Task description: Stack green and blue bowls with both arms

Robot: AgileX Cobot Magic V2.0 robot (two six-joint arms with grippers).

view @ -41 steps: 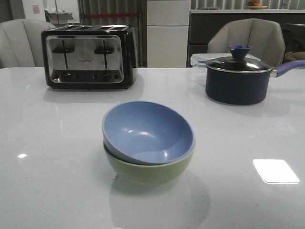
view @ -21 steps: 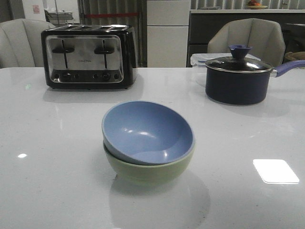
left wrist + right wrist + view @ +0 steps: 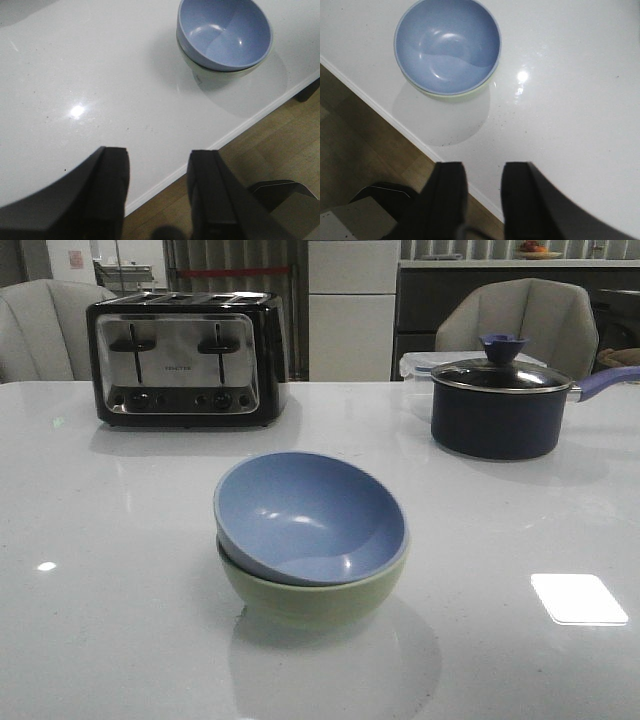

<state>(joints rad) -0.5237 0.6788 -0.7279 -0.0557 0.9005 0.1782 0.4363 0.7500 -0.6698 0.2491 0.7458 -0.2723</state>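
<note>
The blue bowl (image 3: 311, 517) sits inside the green bowl (image 3: 305, 598), and the two stand together on the white table (image 3: 110, 570), near its front edge and about in the middle of the front view. The blue bowl is a little tilted in the green one: its rim is higher on the left side and lower toward the right. Only a narrow band of green shows under it. The blue bowl has nothing inside.

In the left wrist view the left gripper (image 3: 157, 192) hangs over the edge of the table, well apart from the bowls (image 3: 224, 36). Its two dark fingers (image 3: 111, 190) are spread, with a clear gap between them, and they hold nothing. In the right wrist view the right gripper (image 3: 484, 197) is also over the table edge, away from the stacked bowls (image 3: 447, 46). Its fingers (image 3: 449, 197) stand apart with a narrower gap and nothing is between them. The brown wooden floor (image 3: 355, 145) shows below the table edge in both wrist views.

At the back of the table, on the left, stands a black and silver toaster (image 3: 185, 358). On the right stands a dark pot (image 3: 497, 408) with a glass lid and a purple-blue handle (image 3: 606, 383) that points to the right. Behind the table there are two grey chairs (image 3: 518, 322).
</note>
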